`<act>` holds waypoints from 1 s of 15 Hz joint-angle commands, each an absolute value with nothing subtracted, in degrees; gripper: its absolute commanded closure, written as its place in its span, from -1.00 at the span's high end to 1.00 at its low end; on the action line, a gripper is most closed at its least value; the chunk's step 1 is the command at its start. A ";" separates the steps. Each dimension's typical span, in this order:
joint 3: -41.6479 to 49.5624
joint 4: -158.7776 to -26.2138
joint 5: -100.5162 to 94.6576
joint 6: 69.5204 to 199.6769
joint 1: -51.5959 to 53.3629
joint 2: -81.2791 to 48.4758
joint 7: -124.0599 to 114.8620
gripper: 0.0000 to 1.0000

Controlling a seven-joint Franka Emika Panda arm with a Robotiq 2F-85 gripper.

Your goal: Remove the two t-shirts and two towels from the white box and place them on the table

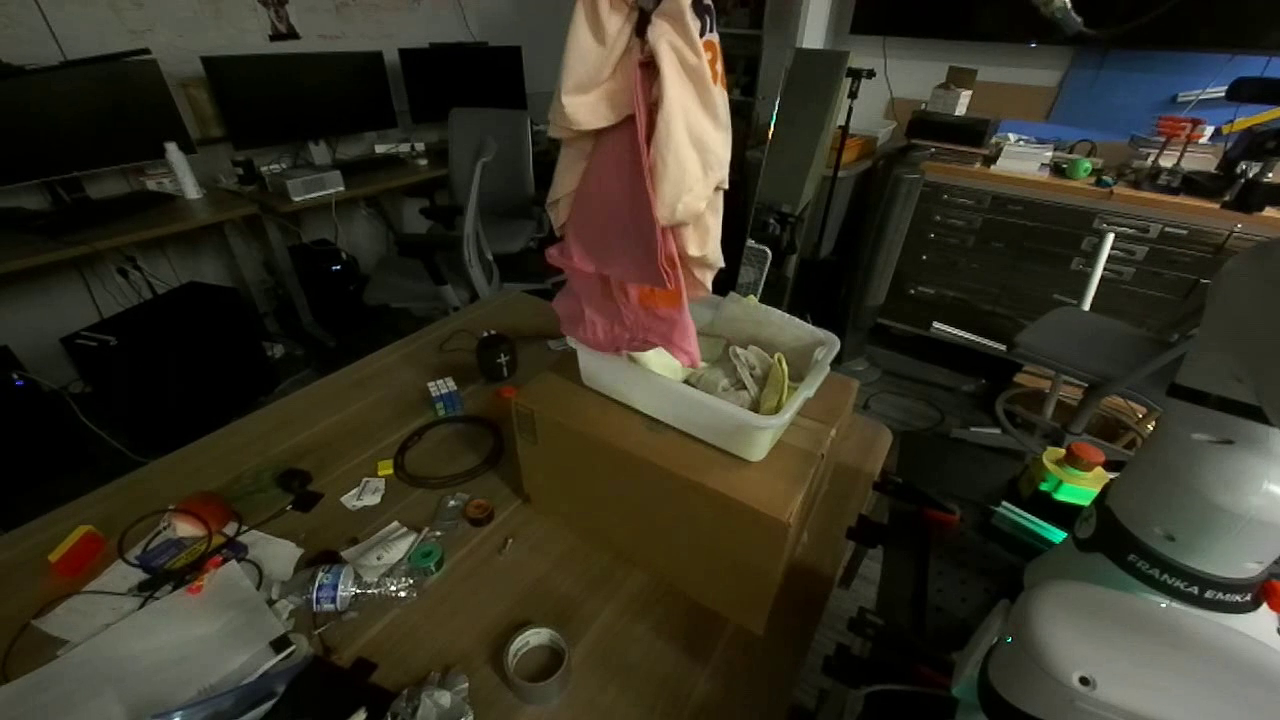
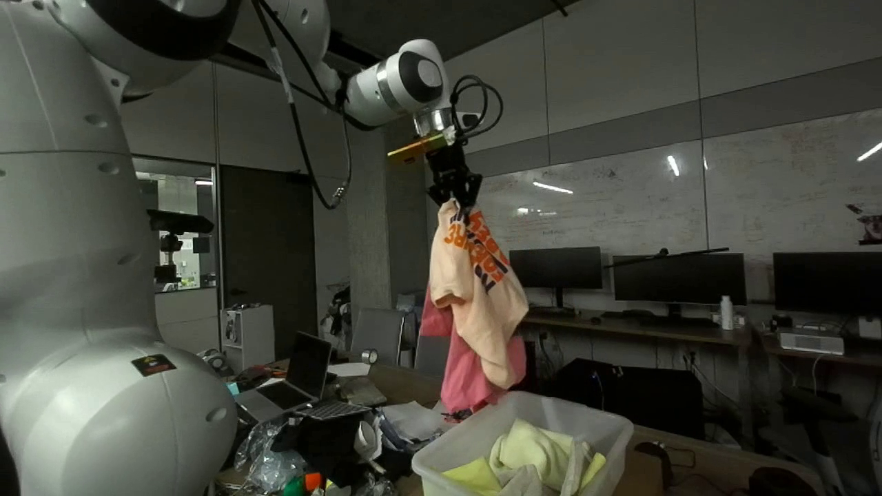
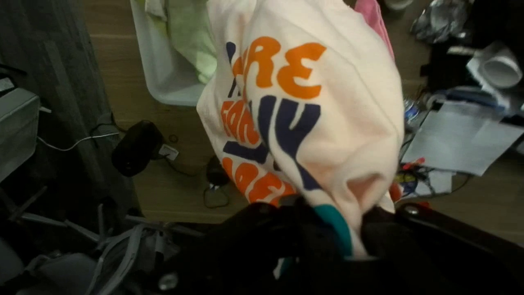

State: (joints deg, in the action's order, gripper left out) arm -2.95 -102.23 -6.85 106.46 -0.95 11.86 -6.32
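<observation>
High above the white box (image 1: 690,410), my gripper (image 2: 456,200) is shut on a peach t-shirt (image 2: 482,296) with orange and navy lettering. The wrist view shows the shirt's bunched fabric (image 3: 311,135) pinched between the dark fingers. Pink cloth (image 1: 620,210) hangs down with it, its lower end close to the box rim; whether that is a second t-shirt I cannot tell. Inside the box lie a pale yellow-green towel (image 2: 537,455) and a greyish cloth (image 1: 735,375), partly overlapping. The brown wooden table (image 1: 640,620) spreads around and below.
A brown cardboard box (image 1: 650,500) on the table carries the white box. Nearby on the table are a tape roll (image 1: 537,665), a coiled cable (image 1: 448,452), a Rubik's cube (image 1: 444,397), a plastic bottle (image 1: 345,588) and papers (image 1: 180,640). A laptop (image 2: 293,386) stands farther along.
</observation>
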 commanded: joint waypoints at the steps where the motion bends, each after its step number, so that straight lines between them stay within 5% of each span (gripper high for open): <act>1: -4.88 -94.88 -3.64 97.09 2.88 7.66 -1.31 -0.91; 7: -8.59 -86.05 -3.05 83.52 7.63 -1.76 4.59 -0.91; 15: -10.84 -84.94 -2.95 87.46 10.87 -6.04 7.40 -0.87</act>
